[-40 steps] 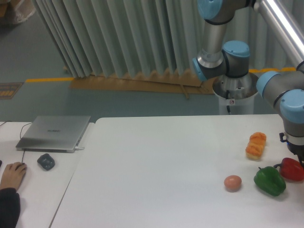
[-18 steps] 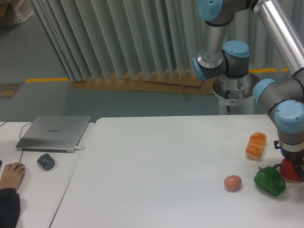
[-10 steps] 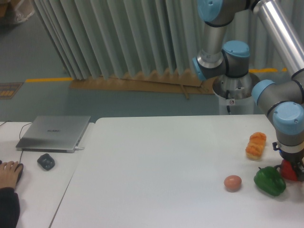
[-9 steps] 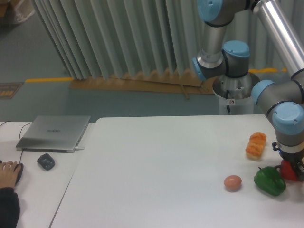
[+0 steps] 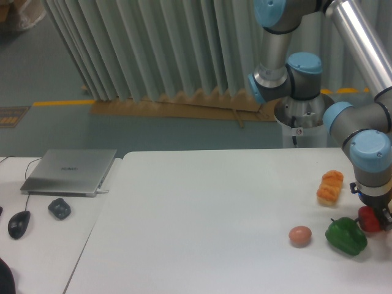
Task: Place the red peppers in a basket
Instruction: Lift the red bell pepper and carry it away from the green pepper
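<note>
Where the white table (image 5: 202, 202) nears its right edge, the red pepper (image 5: 369, 219) sits under the arm's wrist, touching the green pepper (image 5: 346, 235) on its left. The gripper (image 5: 375, 215) is down at the red pepper, but whether its fingers are spread or pinching cannot be told. An orange bread-like lump (image 5: 329, 186) and a pinkish egg (image 5: 300, 235) lie nearby. Writing on the grey laptop (image 5: 70, 171) lid is too small to read.

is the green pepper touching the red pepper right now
Cannot tell. In the camera view the green pepper and the red pepper meet with no visible gap, but the gripper covers part of the red one, and overlap could just be depth.
</note>
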`<state>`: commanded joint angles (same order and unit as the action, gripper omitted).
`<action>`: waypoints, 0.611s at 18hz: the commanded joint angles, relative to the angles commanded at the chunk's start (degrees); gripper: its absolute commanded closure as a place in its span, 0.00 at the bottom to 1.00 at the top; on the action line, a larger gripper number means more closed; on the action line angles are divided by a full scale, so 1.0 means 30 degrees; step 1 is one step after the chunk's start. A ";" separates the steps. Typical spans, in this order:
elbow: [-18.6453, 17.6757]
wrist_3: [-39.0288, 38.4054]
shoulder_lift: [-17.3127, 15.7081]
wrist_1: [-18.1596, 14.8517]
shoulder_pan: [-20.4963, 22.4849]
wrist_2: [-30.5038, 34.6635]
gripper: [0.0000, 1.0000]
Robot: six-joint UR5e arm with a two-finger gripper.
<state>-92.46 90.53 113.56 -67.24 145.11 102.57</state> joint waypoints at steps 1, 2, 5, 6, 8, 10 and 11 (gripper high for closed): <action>-0.0059 0.0000 -0.0147 -0.0087 -0.0058 -0.0029 0.42; -0.0060 -0.0029 -0.0323 -0.0233 -0.0175 -0.0059 0.42; -0.0060 -0.0030 -0.0616 -0.0877 -0.0176 -0.0088 0.42; -0.0060 -0.0030 -0.0820 -0.1169 -0.0118 -0.0204 0.42; -0.0031 -0.0030 -0.1288 -0.1901 -0.0001 -0.0438 0.42; 0.0057 -0.0001 -0.2021 -0.2663 0.0379 -0.1459 0.42; 0.0144 0.0116 -0.2198 -0.2811 0.0700 -0.1842 0.42</action>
<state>-92.02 90.88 106.97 -75.67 147.21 97.04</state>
